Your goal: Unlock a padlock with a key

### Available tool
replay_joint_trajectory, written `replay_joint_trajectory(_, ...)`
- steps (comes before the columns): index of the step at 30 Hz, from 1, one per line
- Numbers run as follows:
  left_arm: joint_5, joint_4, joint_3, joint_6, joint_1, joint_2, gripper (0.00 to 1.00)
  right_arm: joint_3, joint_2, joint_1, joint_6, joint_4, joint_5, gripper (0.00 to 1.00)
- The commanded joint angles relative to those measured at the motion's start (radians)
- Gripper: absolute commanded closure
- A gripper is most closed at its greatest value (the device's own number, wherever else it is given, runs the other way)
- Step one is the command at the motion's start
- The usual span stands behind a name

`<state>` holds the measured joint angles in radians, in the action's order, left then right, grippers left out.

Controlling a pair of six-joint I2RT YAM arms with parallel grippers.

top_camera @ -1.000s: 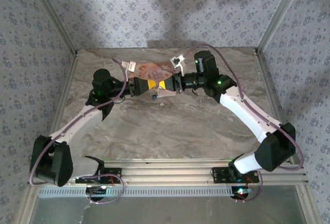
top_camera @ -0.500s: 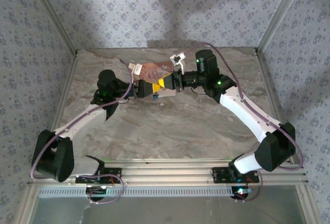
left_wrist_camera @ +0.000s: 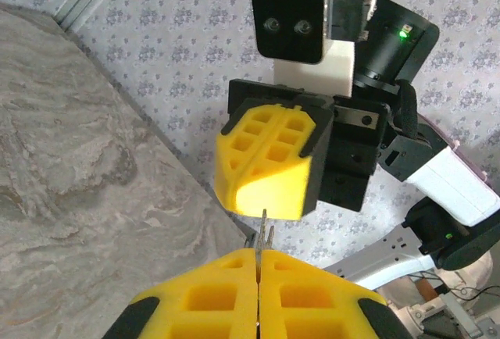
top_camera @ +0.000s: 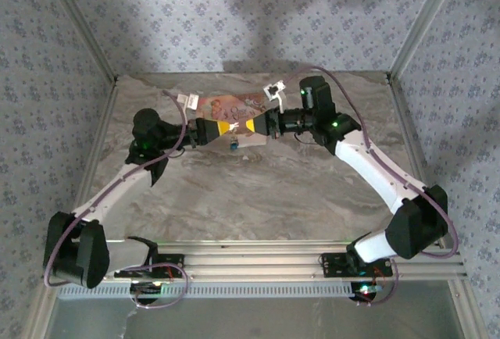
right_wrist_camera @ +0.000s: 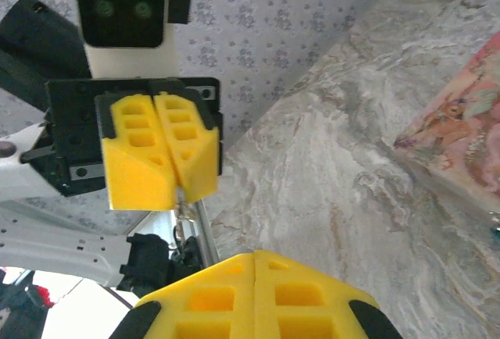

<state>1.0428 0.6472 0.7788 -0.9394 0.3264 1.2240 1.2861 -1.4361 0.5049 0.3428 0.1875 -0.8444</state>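
- Padlock [top_camera: 233, 145]: on the bench [top_camera: 258, 190], just at 6 o'clock of both claw tips.
- Left claw [top_camera: 226, 127]: pinched tight on a thin metal sliver [left_wrist_camera: 266, 233].
- Right claw [top_camera: 248, 126]: closed, at its 3 o'clock.

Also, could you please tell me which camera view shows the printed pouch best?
The top external view: the pink-orange pouch lies flat at the far side of the marble table, with most of its printed face visible. The right wrist view catches just one corner of it at the picture's right edge.
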Motion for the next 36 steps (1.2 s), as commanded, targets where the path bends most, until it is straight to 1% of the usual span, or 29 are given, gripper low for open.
replay_joint_trajectory(1,-0.015,-0.02,0.0,0.036,-0.003,-0.015,0.94,0.0,0.0,0.001,-0.007,-0.004,0.009,1.0)
replay_joint_trajectory(5,-0.022,-0.049,0.008,0.057,0.0,-0.014,0.96,0.004,0.0,0.002,0.003,-0.004,0.017,1.0)
replay_joint_trajectory(9,-0.061,-0.12,0.021,0.113,0.012,-0.02,1.0,0.001,0.009,0.014,0.076,-0.025,0.107,1.0)
replay_joint_trajectory(10,-0.074,-0.14,0.023,0.126,0.017,-0.023,1.0,-0.002,0.009,0.023,0.104,-0.04,0.139,0.97)
replay_joint_trajectory(12,-0.099,-0.143,0.022,0.133,0.027,-0.022,1.0,-0.016,0.007,0.044,0.159,-0.093,0.165,0.87)
replay_joint_trajectory(15,-0.124,-0.131,0.018,0.133,0.04,-0.018,1.0,-0.03,0.0,0.082,0.231,-0.171,0.193,0.83)
replay_joint_trajectory(18,-0.14,-0.112,0.007,0.125,0.042,-0.02,1.0,-0.023,-0.015,0.103,0.277,-0.207,0.198,0.83)
replay_joint_trajectory(25,-0.158,-0.098,-0.014,0.119,0.042,-0.034,1.0,-0.028,-0.02,0.107,0.354,-0.219,0.219,0.87)
replay_joint_trajectory(34,-0.15,-0.087,-0.013,0.113,0.041,-0.035,1.0,-0.032,-0.029,0.107,0.356,-0.208,0.181,0.86)
replay_joint_trajectory(36,-0.148,-0.088,-0.012,0.114,0.042,-0.035,1.0,-0.034,-0.028,0.106,0.356,-0.204,0.185,0.84)
